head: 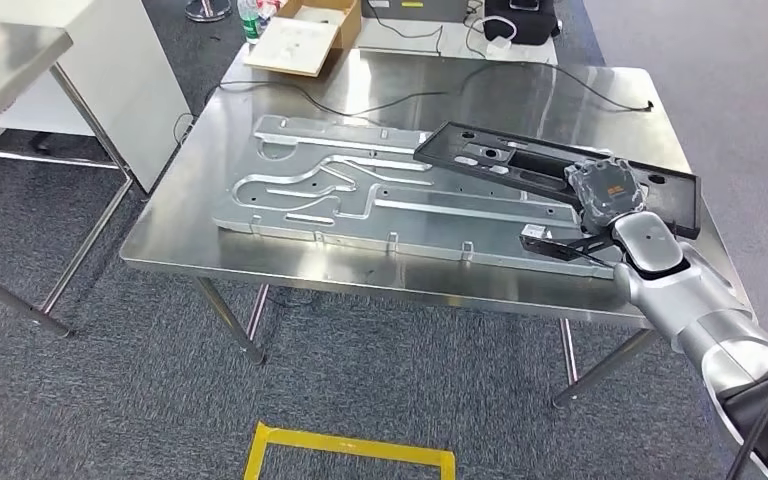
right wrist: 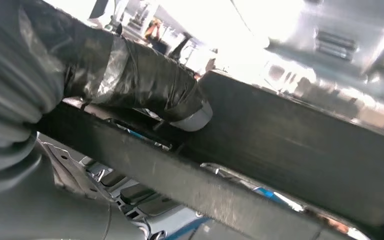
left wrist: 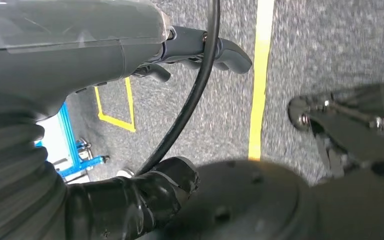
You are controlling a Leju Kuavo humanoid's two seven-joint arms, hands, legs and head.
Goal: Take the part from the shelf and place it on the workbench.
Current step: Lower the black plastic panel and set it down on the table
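Here right hand fingers grip black part over workbench; cardboard box open.

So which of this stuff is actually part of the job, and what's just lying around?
Job:
- black part, held by the right hand
- workbench

Lying about:
- silver plate
- open cardboard box
- cables
- green bottle

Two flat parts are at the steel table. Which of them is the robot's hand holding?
The black flat part, not the larger silver plate. The right hand grips its near right end, and it is held partly above the silver plate on the table.
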